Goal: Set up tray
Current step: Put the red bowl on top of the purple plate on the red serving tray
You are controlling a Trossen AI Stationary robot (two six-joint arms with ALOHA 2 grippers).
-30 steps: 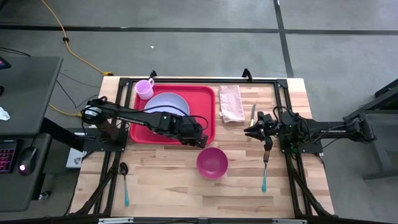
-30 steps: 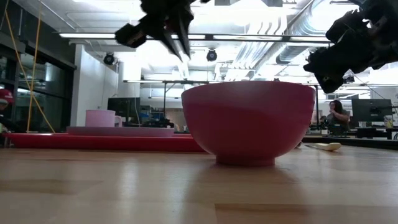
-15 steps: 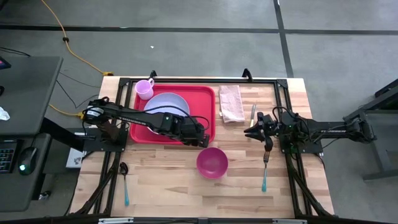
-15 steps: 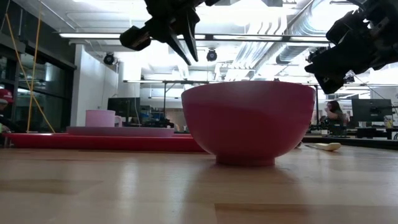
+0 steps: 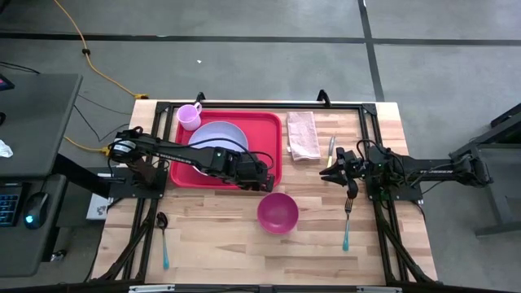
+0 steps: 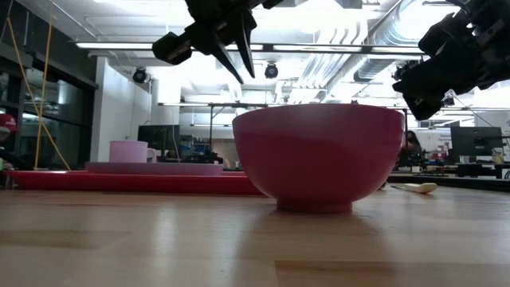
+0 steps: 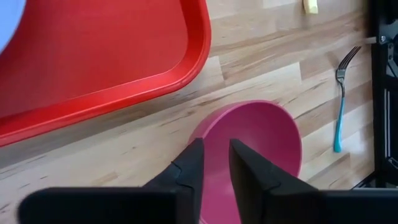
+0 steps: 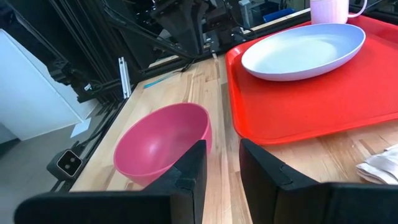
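Two arms: both dark, reaching in from opposite ends of a wooden table [image 5: 220,236]
Tray [image 5: 186,167]: red, rectangular, raised rim; lies toward the far left of the table; a round lavender plate [image 5: 218,137] sits inside it and a pale pink mug [image 5: 189,115] stands at its far left corner
Bowl [image 5: 278,212]: magenta, upright, on bare wood just beside the tray's near right corner; not on the tray
Left gripper [image 5: 262,184]: hangs above the tray's near right corner, next to the bowl's rim; in the left wrist view its fingers [image 7: 189,174] stand a narrow gap apart, over the bowl's near edge and holding nothing
Right gripper [image 5: 329,171]: waits above the table's right side near a folded cloth [image 5: 304,135]; its fingers are slightly parted and empty
Cutlery: fork [image 5: 346,224] with a teal handle near the right edge; spoon [image 5: 163,238] with a teal handle near the left edge; a yellow-handled piece [image 5: 330,151] by the cloth
Likely step: taking the bowl to the tray, as a judgement
Doing it well: lower one finger inside the rim and one outside; pinch the wall firmly; lift clear of the tray's raised rim before moving across; set it down on free red surface beside the plate, not on it
Risk: a thin curved wall may slip or tip the bowl if gripped off-centre
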